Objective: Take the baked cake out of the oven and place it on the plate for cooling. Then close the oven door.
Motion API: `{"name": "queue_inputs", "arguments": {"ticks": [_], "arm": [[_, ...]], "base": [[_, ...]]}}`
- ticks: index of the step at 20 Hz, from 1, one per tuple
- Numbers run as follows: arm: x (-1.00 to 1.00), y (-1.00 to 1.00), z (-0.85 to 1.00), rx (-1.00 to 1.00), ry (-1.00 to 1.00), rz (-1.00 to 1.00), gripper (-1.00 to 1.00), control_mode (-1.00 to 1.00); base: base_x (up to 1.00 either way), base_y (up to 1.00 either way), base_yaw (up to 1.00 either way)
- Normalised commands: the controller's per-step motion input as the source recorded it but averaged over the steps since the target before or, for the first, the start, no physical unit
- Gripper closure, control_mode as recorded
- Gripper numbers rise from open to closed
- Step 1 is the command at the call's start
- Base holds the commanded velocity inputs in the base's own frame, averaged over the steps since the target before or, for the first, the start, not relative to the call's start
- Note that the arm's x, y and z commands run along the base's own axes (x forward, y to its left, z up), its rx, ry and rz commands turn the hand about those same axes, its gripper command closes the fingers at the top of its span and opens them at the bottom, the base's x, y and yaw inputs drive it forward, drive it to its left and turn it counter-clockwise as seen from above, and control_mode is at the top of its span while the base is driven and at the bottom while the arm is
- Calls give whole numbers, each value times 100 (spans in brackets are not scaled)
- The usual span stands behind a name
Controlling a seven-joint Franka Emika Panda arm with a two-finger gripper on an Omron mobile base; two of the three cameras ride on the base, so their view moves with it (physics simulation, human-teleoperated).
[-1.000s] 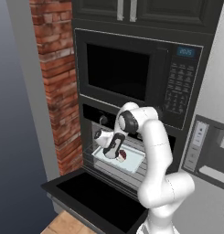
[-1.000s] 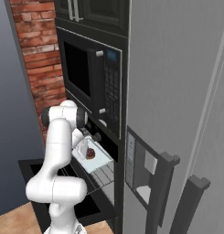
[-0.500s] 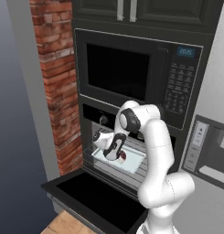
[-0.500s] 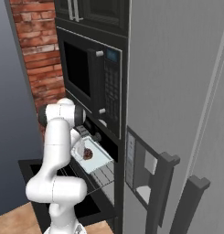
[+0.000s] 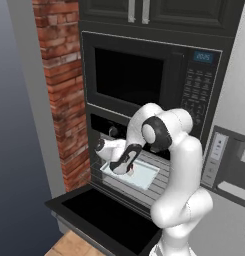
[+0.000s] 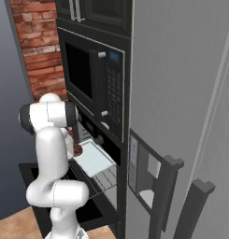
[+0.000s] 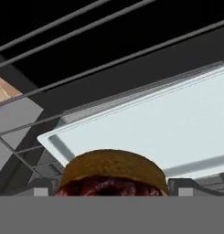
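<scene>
While the oven door [image 5: 101, 216] lies dropped open, step: carrying the cake [image 7: 112, 170] off the tray, lift already made.
Cake: a brown round with a dark red side, held in the jaws above the edge of a pale tray [image 7: 154, 125]. The tray rests on the wire rack [image 5: 161, 187], pulled out of the oven [image 5: 100, 123] over the door.
Tool: the tool [image 7: 112, 189] reaches down at the tray's front edge, its jaws standing wide, one tip on either side of the cake. They already hold it.
Risk, grip: the cake looks soft and domed, so a hard squeeze could crush it and a light one could let it slide out on the way.
Risk, tray: a low carry could push the tray along the rack bars.
Risk, clearance: the microwave [image 5: 139, 80] sits just above, so a steep rise could strike the oven's upper edge.
Risk, door: it juts out under the arm, and a dropped cake would land on its glass.
</scene>
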Motion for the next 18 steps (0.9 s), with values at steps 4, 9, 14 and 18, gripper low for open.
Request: {"name": "queue_inputs", "arguments": {"ticks": [4, 9, 14, 18], "arm": [[-34, 15, 100, 10, 5, 14, 100, -100], [-63, 3, 100, 8, 6, 9, 100, -100], [-65, 0, 100, 5, 6, 2, 100, -100], [-56, 0, 100, 3, 11, 0, 100, -100]], "base": [[0, 0, 0], [0, 0, 0], [0, 0, 0], [0, 0, 0]]}}
